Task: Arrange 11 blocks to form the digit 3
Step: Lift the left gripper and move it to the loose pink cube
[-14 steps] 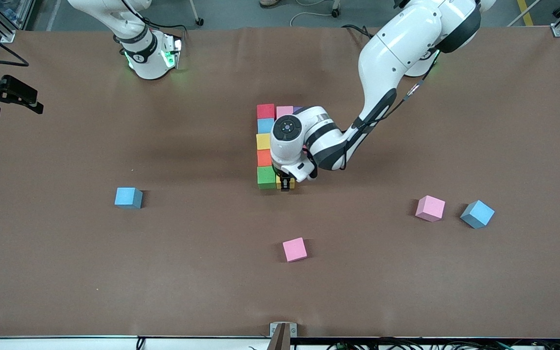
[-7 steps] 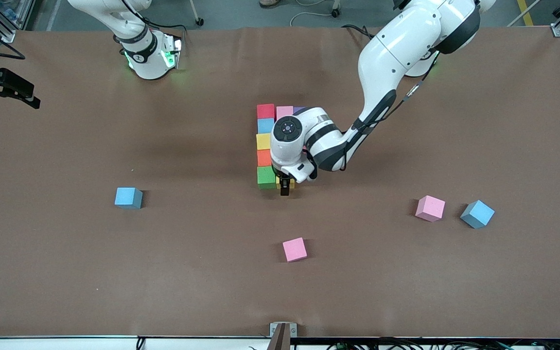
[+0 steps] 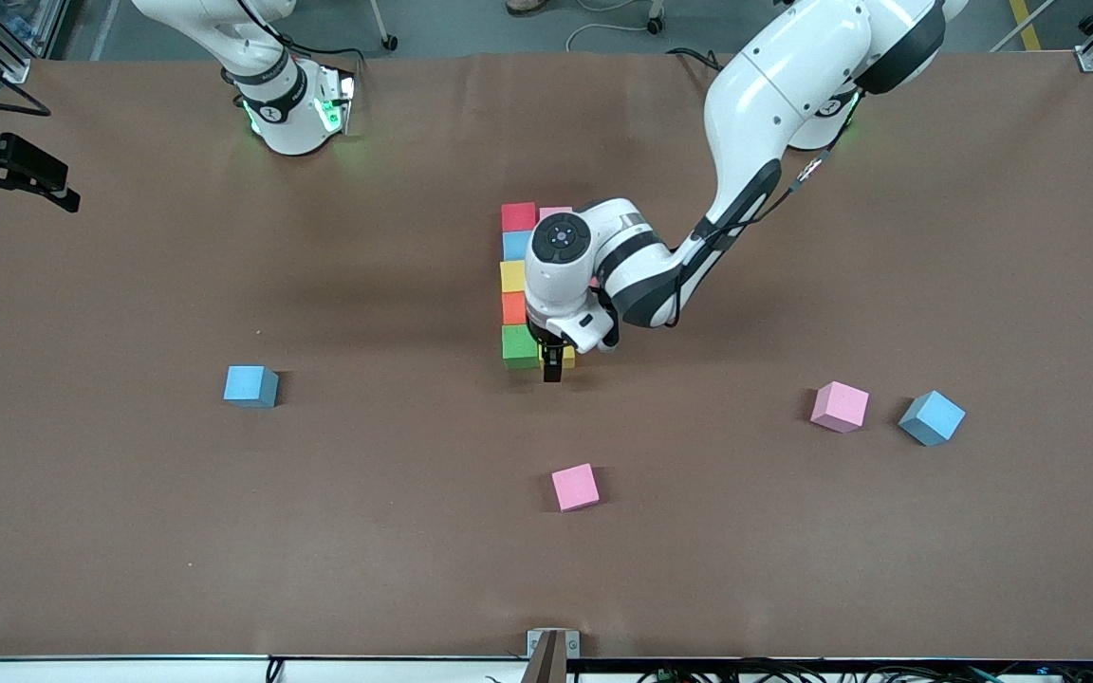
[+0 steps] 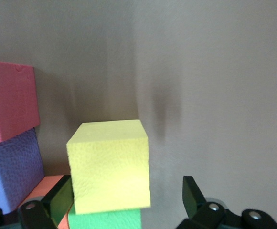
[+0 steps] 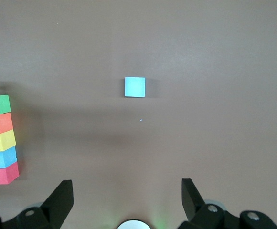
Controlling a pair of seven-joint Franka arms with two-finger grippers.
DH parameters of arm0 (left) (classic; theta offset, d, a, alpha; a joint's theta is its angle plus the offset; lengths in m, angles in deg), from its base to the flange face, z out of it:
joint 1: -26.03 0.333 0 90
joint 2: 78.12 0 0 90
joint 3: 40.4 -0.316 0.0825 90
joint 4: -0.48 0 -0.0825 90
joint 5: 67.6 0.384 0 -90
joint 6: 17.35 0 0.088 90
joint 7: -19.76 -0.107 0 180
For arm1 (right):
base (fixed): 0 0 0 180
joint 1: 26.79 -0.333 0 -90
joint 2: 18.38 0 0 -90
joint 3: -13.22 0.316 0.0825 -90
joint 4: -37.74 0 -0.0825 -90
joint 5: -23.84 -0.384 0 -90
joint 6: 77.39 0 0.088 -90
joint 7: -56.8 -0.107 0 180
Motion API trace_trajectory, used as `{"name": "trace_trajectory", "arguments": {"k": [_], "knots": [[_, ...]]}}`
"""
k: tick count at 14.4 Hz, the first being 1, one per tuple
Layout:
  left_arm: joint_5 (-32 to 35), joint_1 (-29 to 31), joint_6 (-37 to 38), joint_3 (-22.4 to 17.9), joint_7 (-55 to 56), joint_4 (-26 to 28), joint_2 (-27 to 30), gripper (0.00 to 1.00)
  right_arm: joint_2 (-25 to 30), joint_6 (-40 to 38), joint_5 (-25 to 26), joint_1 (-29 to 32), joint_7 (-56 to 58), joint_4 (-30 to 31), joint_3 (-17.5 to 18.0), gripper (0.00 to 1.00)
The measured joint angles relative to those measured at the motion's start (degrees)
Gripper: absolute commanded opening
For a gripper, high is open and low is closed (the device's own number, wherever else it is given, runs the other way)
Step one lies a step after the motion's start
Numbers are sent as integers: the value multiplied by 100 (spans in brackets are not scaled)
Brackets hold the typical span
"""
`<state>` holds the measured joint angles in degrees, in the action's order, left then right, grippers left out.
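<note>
Dial for this entry: front view, centred on the green block (image 3: pixel 519 345), 12 o'clock toward the robots' bases. You have the left gripper (image 3: pixel 554 368) low over the yellow end block (image 4: pixel 110 164), which sits on the table (image 3: pixel 319 531) touching the green block at its 3 o'clock. The fingers (image 4: pixel 192 193) are spread wider than that cube. One finger lies close along one face, the other stands clear of the cube, and nothing is clamped. The digit 3 (image 3: pixel 516 285) is part built. Its column runs from the green block toward 12 o'clock through the orange block (image 3: pixel 513 307), the yellow column block (image 3: pixel 512 275) and the blue column block (image 3: pixel 516 245) to the red block (image 3: pixel 518 216), each touching the next. The pink top block (image 3: pixel 556 212) touches the red one at its 3 o'clock. The left wrist hides the rest of the figure from the front. The left wrist view shows a purple block (image 4: pixel 12 167) touching a red one near the yellow end block. Loose cubes are the blue loose block (image 3: pixel 250 385) at 9 o'clock, the pink near block (image 3: pixel 574 487) between 5 and 6 o'clock, and the pink far-end block (image 3: pixel 840 406) and tilted blue block (image 3: pixel 931 417) just past 3 o'clock. The right arm waits. The right gripper (image 3: pixel 10 175) is up at the right arm's end of the table, fingers wide apart and empty.
</note>
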<state>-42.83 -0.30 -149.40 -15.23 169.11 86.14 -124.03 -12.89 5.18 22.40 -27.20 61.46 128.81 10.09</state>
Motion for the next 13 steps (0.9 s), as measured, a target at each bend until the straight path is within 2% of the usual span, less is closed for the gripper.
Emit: {"name": "trace_trajectory", "arguments": {"k": [3,5,9,13], "knots": [[10,94,157,0,-518,242,559,100,0,1,33,0,1,1,-1,100],[10,433,238,57,-1092,535,1024,100,0,-2,51,0,1,1,-4,100],[10,1855,296,519,-2093,1227,1614,100,0,-22,56,1,1,4,-17,100],[10,2963,292,599,-3399,1593,1824,100,0,-76,57,1,1,6,-24,100]]}}
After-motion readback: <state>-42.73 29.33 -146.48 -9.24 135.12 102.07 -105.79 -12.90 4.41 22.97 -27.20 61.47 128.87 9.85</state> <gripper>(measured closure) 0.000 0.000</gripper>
